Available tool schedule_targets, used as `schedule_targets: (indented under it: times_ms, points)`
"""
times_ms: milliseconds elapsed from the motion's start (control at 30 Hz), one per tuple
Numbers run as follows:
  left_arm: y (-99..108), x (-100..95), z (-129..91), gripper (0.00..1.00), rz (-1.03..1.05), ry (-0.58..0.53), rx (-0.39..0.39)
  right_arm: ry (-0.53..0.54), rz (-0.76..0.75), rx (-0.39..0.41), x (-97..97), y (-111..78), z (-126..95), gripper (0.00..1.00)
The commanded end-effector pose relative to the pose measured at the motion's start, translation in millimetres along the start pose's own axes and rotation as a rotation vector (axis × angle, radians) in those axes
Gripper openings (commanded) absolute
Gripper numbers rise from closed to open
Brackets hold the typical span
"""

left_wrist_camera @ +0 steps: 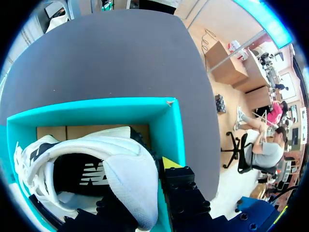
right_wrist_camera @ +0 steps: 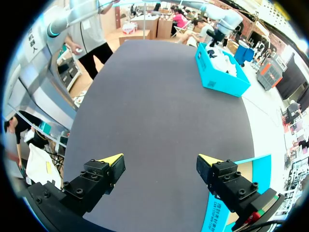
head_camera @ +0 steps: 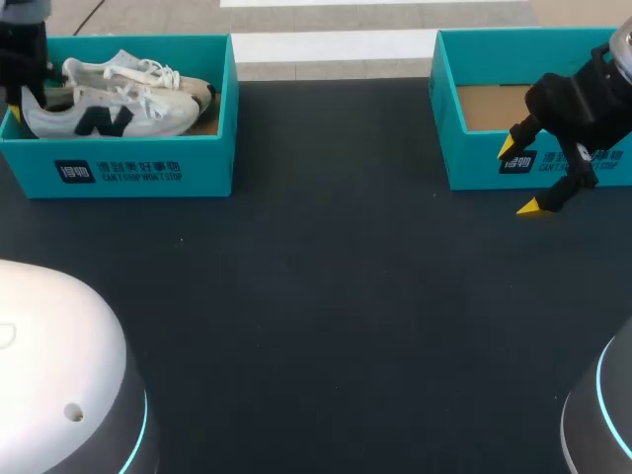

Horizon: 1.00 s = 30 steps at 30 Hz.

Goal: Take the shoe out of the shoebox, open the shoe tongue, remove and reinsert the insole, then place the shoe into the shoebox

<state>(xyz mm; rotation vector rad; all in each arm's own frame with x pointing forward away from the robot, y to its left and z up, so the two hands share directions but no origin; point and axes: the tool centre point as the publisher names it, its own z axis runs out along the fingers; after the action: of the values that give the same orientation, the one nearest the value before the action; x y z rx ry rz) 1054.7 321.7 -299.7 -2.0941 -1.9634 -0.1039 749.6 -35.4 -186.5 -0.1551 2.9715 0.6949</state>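
Pincer point(head_camera: 20, 102) of left arm hangs in shoebox point(head_camera: 128, 158) at shoe point(head_camera: 109, 117) heel.

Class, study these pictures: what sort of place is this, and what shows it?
Probably a robot test bench for shoe handling: a dark table, a teal shoebox holding white shoes, a second shoebox, and the robot's open right hand by it.

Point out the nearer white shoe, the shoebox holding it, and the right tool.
nearer white shoe point(head_camera: 158, 117): head view, its side panel.
shoebox point(head_camera: 207, 163): head view, its front wall.
right tool point(head_camera: 519, 177): head view, midway between its yellow tips.
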Motion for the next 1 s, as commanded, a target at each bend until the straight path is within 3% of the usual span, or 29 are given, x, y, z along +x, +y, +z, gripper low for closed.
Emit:
schedule_targets:
  times_ms: [33, 500, 567, 1000]
  points:
    - [1, 10.8, -31, 0.00, 0.002, -0.004, 0.018, 0.002, 0.001, 0.003, -1.3, 0.5, 1, 1.00]
    - [-4, 28.9, -95, 0.00, 0.012, -0.015, -0.010, 0.002, 0.001, 0.003, -1.3, 0.5, 1, 1.00]
    - [-7, 30.2, -104, 0.00, 0.008, -0.003, -0.045, 0.002, 0.001, 0.003, -1.3, 0.5, 1, 1.00]
    - [-7, 30.2, -104, 0.00, 0.008, -0.003, -0.045, 0.002, 0.001, 0.003, -1.3, 0.5, 1, 1.00]
